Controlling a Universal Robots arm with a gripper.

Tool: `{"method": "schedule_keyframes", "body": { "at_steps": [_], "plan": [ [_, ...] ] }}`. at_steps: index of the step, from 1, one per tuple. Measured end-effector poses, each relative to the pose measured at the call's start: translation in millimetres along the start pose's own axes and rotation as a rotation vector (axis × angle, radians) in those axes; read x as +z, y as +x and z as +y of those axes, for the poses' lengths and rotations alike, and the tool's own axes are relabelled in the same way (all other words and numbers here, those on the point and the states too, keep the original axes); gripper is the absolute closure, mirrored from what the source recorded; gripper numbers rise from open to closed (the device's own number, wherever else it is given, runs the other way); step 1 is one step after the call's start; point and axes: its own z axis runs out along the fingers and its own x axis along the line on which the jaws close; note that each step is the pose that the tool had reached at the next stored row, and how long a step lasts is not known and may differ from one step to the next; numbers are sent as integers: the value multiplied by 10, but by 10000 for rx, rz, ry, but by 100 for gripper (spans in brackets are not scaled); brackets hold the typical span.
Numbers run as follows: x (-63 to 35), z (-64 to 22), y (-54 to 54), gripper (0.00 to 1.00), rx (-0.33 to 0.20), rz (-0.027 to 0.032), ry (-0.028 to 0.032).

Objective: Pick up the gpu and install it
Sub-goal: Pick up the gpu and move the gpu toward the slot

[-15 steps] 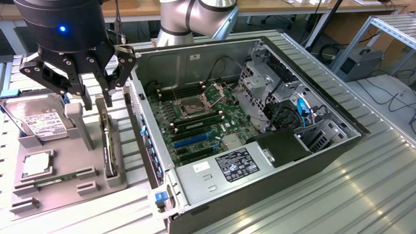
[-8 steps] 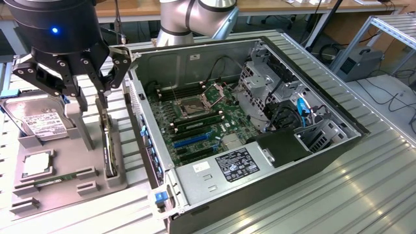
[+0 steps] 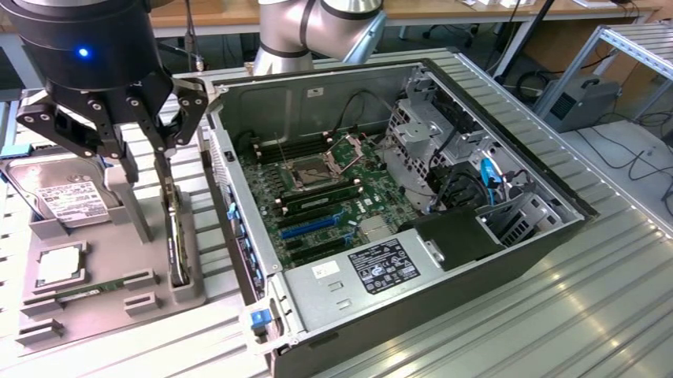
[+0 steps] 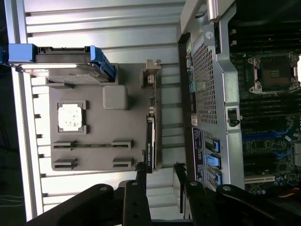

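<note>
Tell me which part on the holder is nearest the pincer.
The gpu, the thin black card on edge beside the case; hard drive, processor and memory stick sit farther off.

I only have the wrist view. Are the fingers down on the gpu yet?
Observer: Not as far as I can tell. In the exterior view the open gripper hangs above the gpu in its gray fixture.
Operator: What's deeper in the case?
Observer: A metal drive cage and a blue cable, toward the exterior view's right.
Operator: Where's the arm coming from?
Observer: The arm rises behind the case.
</note>
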Motion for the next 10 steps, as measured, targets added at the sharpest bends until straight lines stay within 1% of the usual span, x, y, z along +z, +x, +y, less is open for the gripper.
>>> {"method": "schedule_keyframes", "body": {
  "at_steps": [10],
  "plan": [
    [20, -1, 11, 64, 1, -1, -1]
  ]
}}
